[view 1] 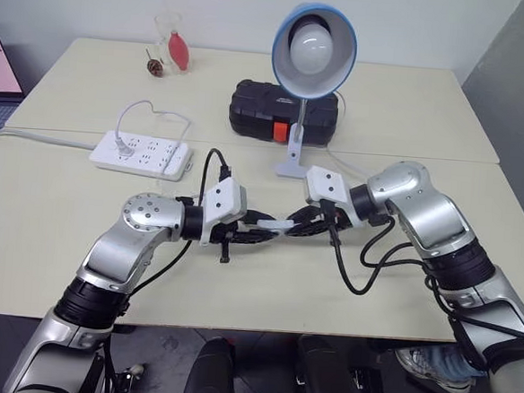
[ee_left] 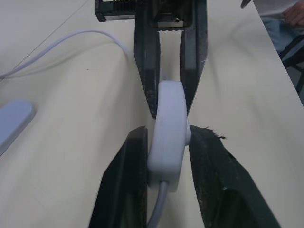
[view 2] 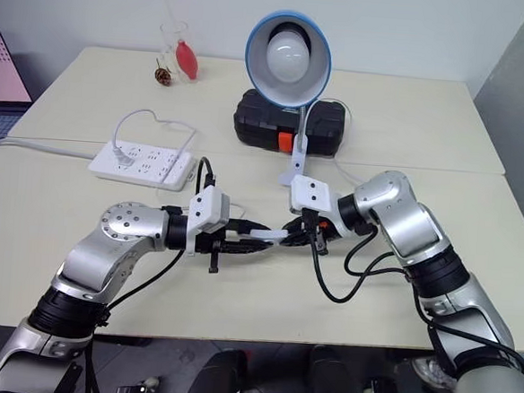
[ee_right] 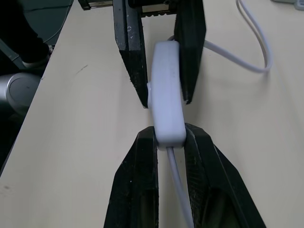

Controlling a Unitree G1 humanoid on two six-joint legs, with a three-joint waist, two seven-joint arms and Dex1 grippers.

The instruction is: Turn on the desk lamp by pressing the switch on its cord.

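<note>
Above the near table (view 1: 51, 254), between 2 arms: 1 switch (view 1: 278, 224) | pinched by left gripper (view 1: 262, 228) and right gripper (view 1: 298, 224), right clamped tight, left still closing | 1 cord (ee_right: 180, 190) | 1 desk lamp (view 1: 313, 53) behind, unlit | 1 power strip (view 1: 142, 153) | 1 black case (view 1: 259, 106)

1. The blue-rimmed desk lamp (view 1: 314, 47) with a white globe bulb stands upright on the beige table, unlit.
2. The oblong white plastic switch (ee_left: 167, 133) hangs pinched above the tabletop.
3. The thin white cord (ee_right: 179, 185) leaves the switch's end.

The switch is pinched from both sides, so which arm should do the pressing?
Probably the left: its fingers are still closing on the switch, while the right fingers already hold it.
</note>
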